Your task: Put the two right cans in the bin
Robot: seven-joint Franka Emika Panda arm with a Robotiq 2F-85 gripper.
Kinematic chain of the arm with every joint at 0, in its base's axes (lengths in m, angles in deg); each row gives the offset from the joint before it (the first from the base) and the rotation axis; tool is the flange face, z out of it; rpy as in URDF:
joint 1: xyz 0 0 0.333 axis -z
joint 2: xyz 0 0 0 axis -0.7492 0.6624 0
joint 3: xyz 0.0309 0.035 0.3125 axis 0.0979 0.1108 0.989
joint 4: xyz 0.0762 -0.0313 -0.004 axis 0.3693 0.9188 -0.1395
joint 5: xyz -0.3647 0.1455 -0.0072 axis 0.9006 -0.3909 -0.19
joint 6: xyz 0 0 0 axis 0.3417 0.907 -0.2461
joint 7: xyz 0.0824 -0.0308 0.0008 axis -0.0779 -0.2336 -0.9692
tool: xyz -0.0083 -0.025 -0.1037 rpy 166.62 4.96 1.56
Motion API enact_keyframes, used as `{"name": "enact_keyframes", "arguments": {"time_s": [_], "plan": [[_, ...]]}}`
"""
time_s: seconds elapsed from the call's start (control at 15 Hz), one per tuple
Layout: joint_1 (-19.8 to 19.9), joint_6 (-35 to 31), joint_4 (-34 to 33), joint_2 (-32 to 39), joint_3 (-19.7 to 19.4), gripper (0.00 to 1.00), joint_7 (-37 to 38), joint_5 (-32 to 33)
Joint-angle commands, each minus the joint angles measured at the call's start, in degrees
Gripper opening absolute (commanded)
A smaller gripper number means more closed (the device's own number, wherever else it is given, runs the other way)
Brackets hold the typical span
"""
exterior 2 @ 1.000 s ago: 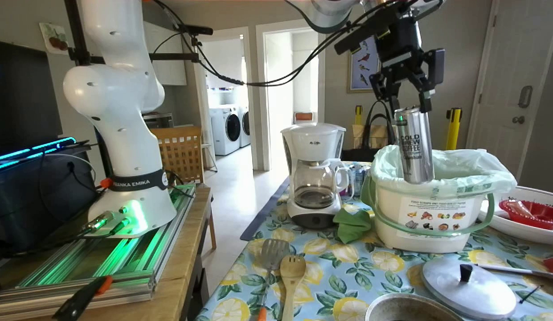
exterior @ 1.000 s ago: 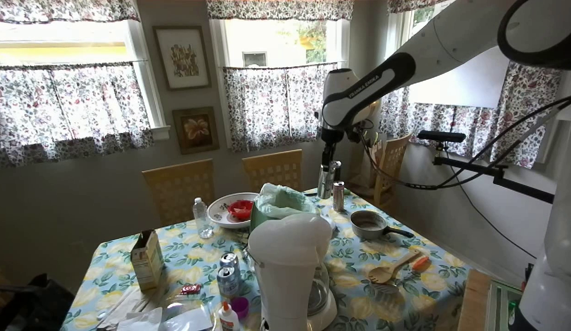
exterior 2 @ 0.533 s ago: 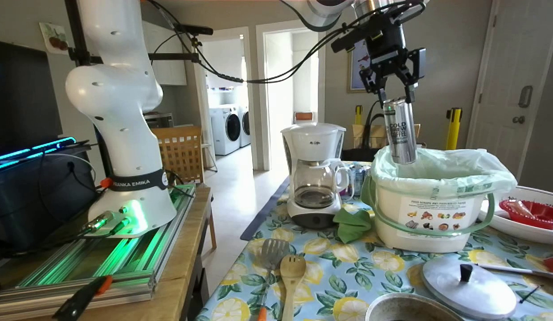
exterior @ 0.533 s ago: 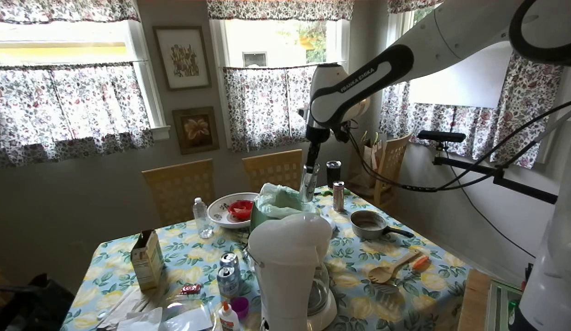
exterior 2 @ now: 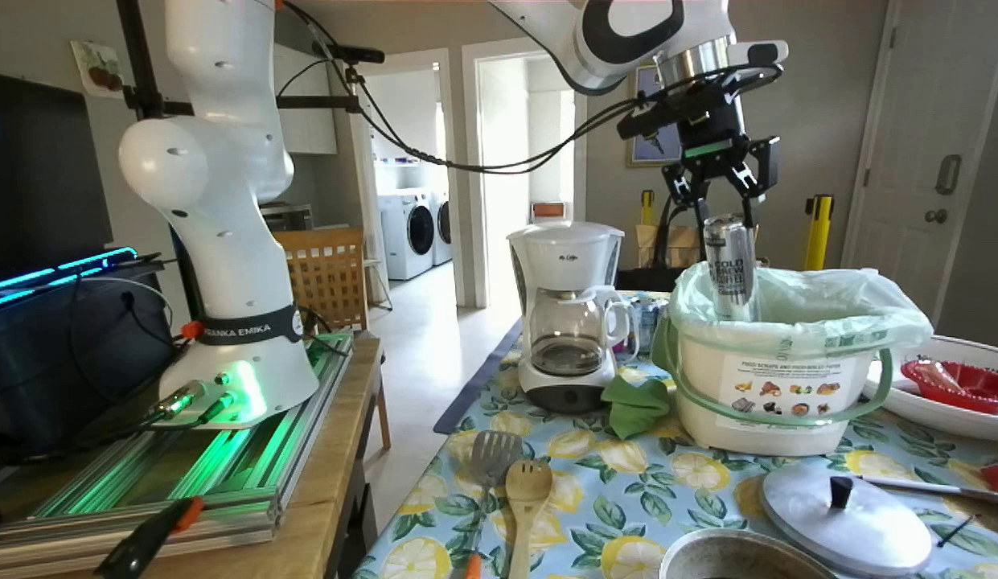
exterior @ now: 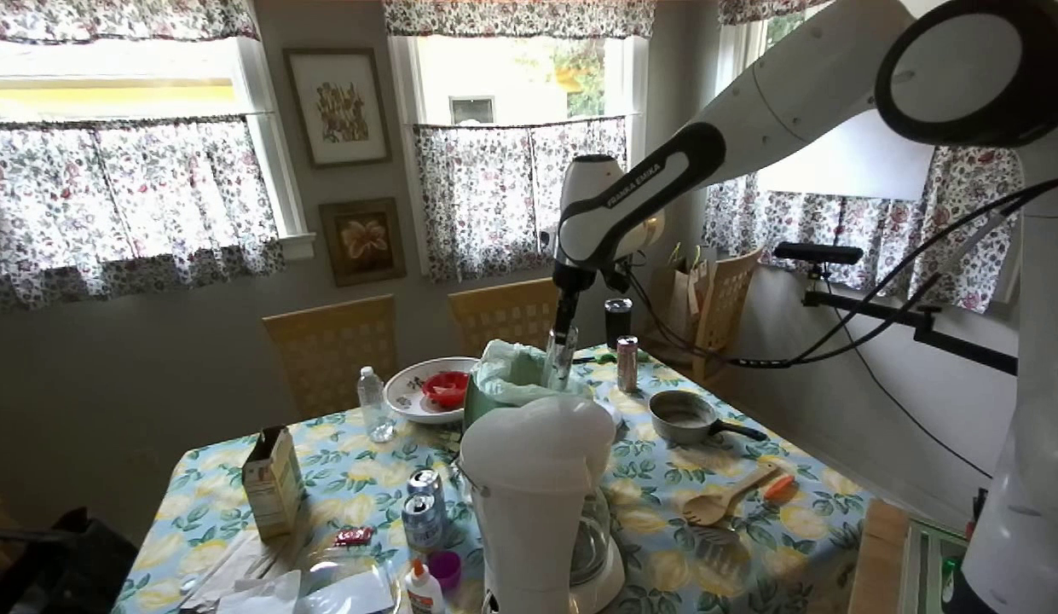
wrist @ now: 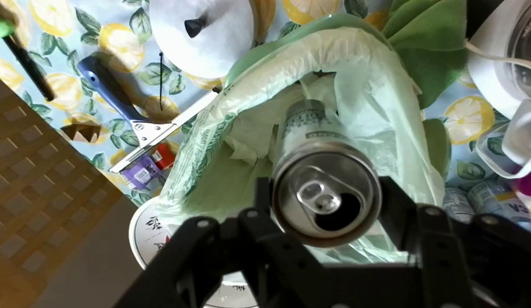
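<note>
One tool (exterior 2: 725, 227), narrowed onto the upper end of one silver cold brew coffee can (exterior 2: 732, 277), holds it slightly tilted with its base within the mouth of the compost bin (exterior 2: 788, 386); whether it touches anything inside I cannot tell. Gripping high presumably lets the base go in first and keeps the tool out of the green liner (exterior 2: 868, 297), folded over the rim, probably to stay open. With its drinking hole exposed in the wrist view, the can looks opened, so I expect it to be light. Its likely partner, one pinkish can (exterior: 627, 365), stands upright near the far right corner of the desk (exterior 2: 595, 482) in an exterior view, with one dark tumbler (exterior: 617, 326) near it. Inward from the right edge lie one saucepan (exterior: 675, 432) and two utensils, a wooden spork (exterior: 716, 509) and a slotted spatula (exterior 2: 494, 458). By the far edge, one red bowl (exterior 2: 977, 392) sits inside one white bowl (exterior 2: 937, 422), just beside one plastic bottle (exterior: 376, 408). Two bluish cans (exterior: 423, 520) stand together left of the one coffee maker (exterior 2: 564, 305) there, away from the right edge, so I judge them outside the task.
</note>
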Motion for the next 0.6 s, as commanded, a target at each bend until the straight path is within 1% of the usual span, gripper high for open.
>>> {"name": "enact_keyframes", "arguments": {"time_s": [0.0,0.2,0.53], "plan": [[1.3,-0.4,-4.8,6.7,1.0,0.38,-2.0,-1.3],[1.7,-0.4,-6.9,10.6,1.1,0.38,-1.5,-0.1],[2.8,0.3,-11.2,15.9,2.6,0.38,-1.9,-0.6]]}}
